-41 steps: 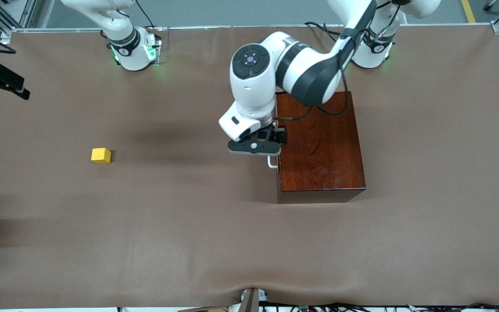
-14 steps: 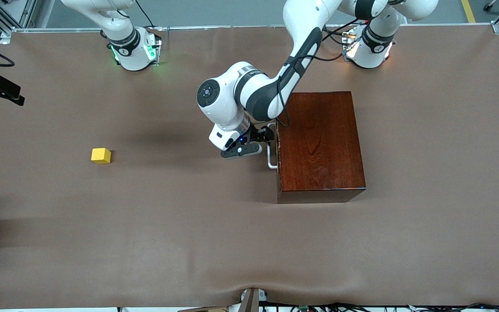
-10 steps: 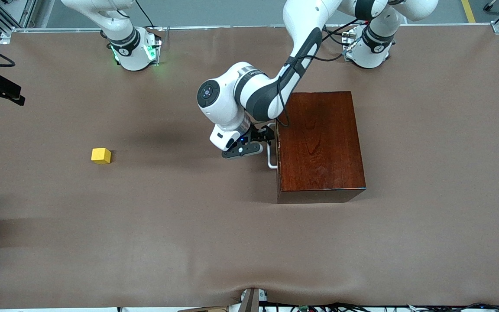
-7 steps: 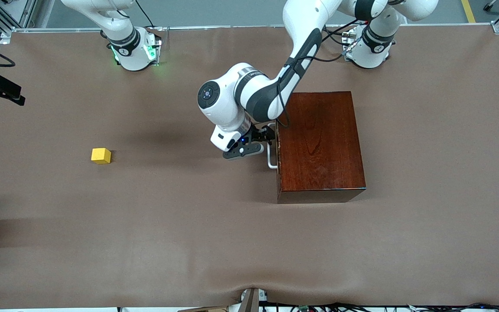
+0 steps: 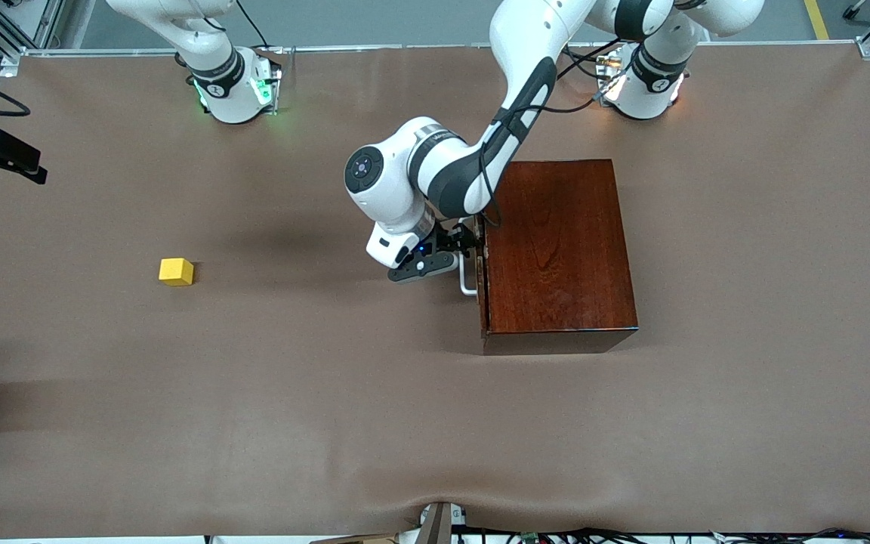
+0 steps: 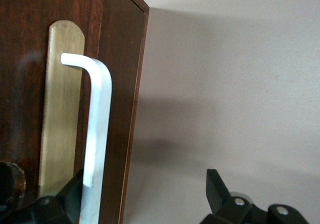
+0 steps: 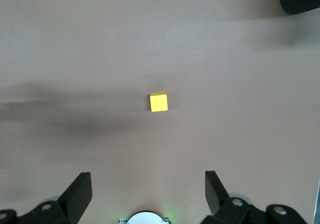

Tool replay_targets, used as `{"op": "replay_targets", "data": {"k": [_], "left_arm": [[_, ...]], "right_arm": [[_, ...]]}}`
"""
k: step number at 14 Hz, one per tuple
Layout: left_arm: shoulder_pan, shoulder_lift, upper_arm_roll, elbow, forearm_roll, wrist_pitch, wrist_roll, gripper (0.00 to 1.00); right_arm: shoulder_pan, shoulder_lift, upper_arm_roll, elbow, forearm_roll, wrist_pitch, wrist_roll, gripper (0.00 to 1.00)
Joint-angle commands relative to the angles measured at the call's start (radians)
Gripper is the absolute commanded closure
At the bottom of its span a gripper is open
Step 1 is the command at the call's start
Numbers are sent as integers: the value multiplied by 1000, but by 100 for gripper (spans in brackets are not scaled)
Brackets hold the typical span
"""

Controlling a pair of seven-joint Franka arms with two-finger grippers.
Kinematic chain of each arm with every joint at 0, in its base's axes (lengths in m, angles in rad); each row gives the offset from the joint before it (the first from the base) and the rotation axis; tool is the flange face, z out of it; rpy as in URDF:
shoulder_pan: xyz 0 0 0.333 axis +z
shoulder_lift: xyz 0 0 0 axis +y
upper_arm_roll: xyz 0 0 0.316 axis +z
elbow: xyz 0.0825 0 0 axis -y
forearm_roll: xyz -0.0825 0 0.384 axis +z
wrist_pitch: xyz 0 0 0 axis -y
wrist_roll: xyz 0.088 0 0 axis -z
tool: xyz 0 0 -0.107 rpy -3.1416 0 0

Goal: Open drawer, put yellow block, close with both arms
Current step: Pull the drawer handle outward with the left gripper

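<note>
The left gripper (image 5: 456, 253) is low at the front of the drawer (image 5: 482, 279), its fingers (image 6: 65, 201) spread wide either side of the white handle (image 5: 468, 273), one finger at the bar and the other well clear of it over bare bench. In the left wrist view the handle (image 6: 97, 134) stands off a brass plate (image 6: 60, 108) on the dark drawer front. The drawer shows a thin gap from the box (image 5: 556, 249), barely pulled out. The box sits past mid-bench toward the left arm's end, nearer the edge where the bases stand.

The right gripper (image 7: 147, 194) waits high over the bench with fingers spread and nothing between them, looking down on the block (image 7: 159, 102). The block (image 5: 176, 271) lies alone on the bench (image 5: 329, 393) toward the right arm's end, well apart from the box, with nothing between them. A black fixture (image 5: 4, 151) hangs over the bench edge at the right arm's end.
</note>
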Motion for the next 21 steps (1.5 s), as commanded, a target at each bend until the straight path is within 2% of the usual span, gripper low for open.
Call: {"op": "replay_targets", "data": {"k": [1, 9, 21], "left_arm": [[-10, 19, -6, 19, -12, 55, -26, 0], [-10, 19, -32, 23, -12, 104, -58, 0], [-10, 0, -47, 29, -12, 105, -56, 0]], "right_arm": [[5, 2, 4, 13, -1, -7, 4, 0], [7, 0, 5, 11, -1, -15, 3, 0], [16, 0, 5, 13, -1, -26, 6, 0]]}}
